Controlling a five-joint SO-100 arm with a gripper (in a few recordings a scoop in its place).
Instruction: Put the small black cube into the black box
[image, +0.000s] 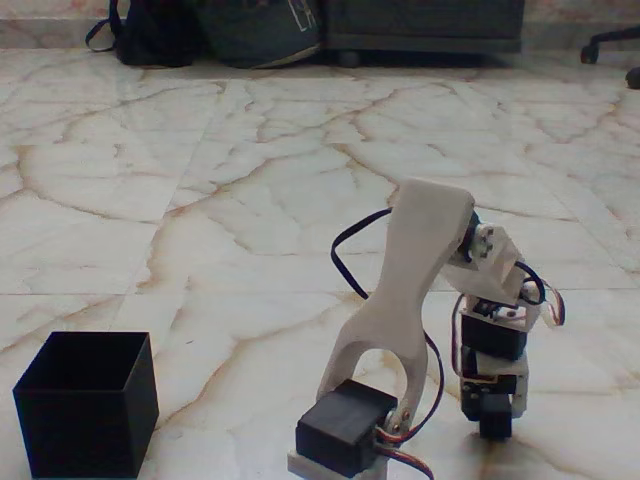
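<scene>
My gripper (495, 425): pointed down at lower right, tip at the floor; I could not tell how its fingers stood.
Small black cube: at my gripper's tip; I could not make out whether it was held.
Black box (88, 403): lower left corner, open-topped, well apart.
Marble floor (250, 200): bare between us.

The white arm (415, 290) rises from its black motor block at the bottom of the fixed view and bends over to the right. Its gripper (495, 425) points straight down near the floor, and I cannot tell how its fingers stand.
</scene>
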